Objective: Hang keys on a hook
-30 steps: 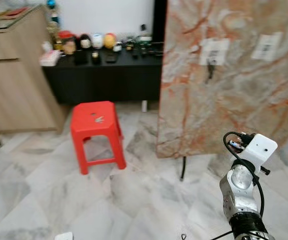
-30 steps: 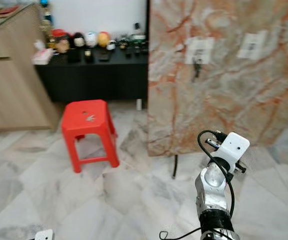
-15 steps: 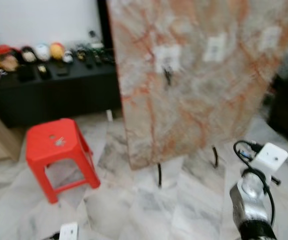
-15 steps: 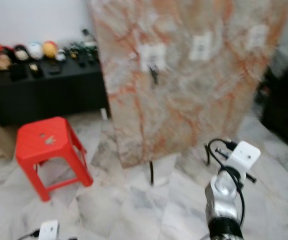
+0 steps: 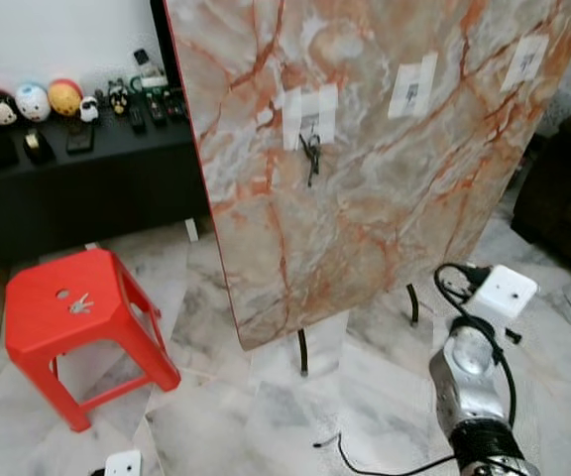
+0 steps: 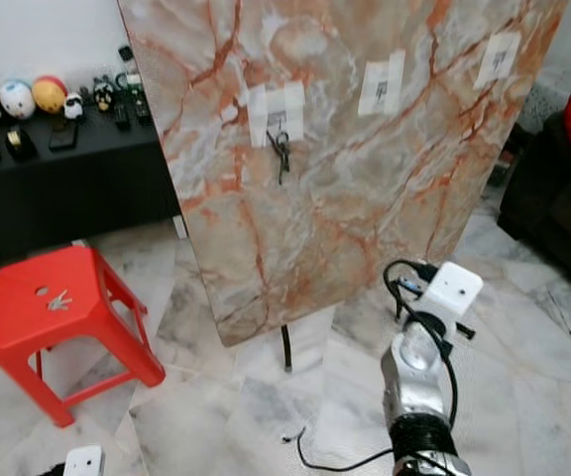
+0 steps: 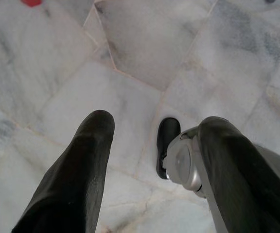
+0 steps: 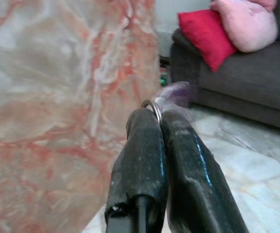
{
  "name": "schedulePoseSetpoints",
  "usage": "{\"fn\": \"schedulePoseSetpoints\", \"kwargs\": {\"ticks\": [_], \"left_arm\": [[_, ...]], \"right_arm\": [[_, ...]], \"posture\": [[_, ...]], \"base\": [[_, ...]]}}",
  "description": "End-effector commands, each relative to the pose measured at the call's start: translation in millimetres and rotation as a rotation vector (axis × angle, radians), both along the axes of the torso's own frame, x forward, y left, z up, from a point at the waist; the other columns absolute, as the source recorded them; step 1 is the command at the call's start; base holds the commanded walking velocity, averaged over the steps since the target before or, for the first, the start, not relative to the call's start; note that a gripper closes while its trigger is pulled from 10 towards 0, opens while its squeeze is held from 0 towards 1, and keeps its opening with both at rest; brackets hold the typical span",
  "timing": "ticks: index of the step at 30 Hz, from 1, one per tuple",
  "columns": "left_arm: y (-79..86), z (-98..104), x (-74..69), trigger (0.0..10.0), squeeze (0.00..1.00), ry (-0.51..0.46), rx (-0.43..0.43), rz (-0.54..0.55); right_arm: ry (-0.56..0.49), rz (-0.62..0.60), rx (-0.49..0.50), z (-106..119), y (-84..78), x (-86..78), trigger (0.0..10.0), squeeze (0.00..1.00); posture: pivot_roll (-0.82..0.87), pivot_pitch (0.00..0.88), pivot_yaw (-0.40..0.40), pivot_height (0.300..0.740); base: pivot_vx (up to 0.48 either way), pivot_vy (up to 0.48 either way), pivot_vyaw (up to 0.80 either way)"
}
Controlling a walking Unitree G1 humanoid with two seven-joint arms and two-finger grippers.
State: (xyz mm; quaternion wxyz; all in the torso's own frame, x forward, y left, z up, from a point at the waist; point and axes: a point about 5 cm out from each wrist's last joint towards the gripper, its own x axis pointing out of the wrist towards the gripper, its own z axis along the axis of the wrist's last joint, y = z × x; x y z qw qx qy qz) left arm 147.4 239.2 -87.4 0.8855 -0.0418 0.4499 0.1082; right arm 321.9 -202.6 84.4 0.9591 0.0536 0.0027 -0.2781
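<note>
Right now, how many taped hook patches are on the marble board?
3. Left patch already has keys hanging from it; middle patch and right patch, near the board's top corner, look free. More may be hidden beyond the frame's upper edge.

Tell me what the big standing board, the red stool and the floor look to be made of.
Board: marble-look panel, cream with orange-red veins and a slight sheen; it could be real stone or a printed laminate. Red stool: moulded plastic, judging by its uniform glossy colour and one-piece shape. Floor: polished pale marble-look tiles with grey veining and visible joints.
</note>
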Motion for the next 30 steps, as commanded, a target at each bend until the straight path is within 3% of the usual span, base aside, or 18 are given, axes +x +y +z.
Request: {"fn": "schedulePoseSetpoints", "kwargs": {"ticks": [1, 13, 30], "left_arm": [[2.3, -2.6, -8.4, 10.0, 0.0, 0.02, -0.009, 0.015], [2.5, -2.5, -8.1, 10.0, 0.0, 0.019, -0.012, 0.017], [3.0, -2.8, -9.3, 10.0, 0.0, 0.026, -0.002, 0.011]], "right_arm": [[-0.019, -0.002, 0.005, 3.9, -0.4, 1.6, 10.0, 0.0], [-0.026, -0.004, -0.001, 4.8, -1.3, 1.6, 10.0, 0.0], [-0.007, 0.001, 0.006, 0.8, -0.8, 0.8, 10.0, 0.0]], "posture": [[0.01, 0.0, -0.021, 0.74], [0.02, 0.0, -0.025, 0.74], [0.02, 0.0, -0.027, 0.74]], "base": [[0.0, 0.0, 0.0], [0.0, 0.0, 0.0], [0.309, 0.0, 0.0]]}}
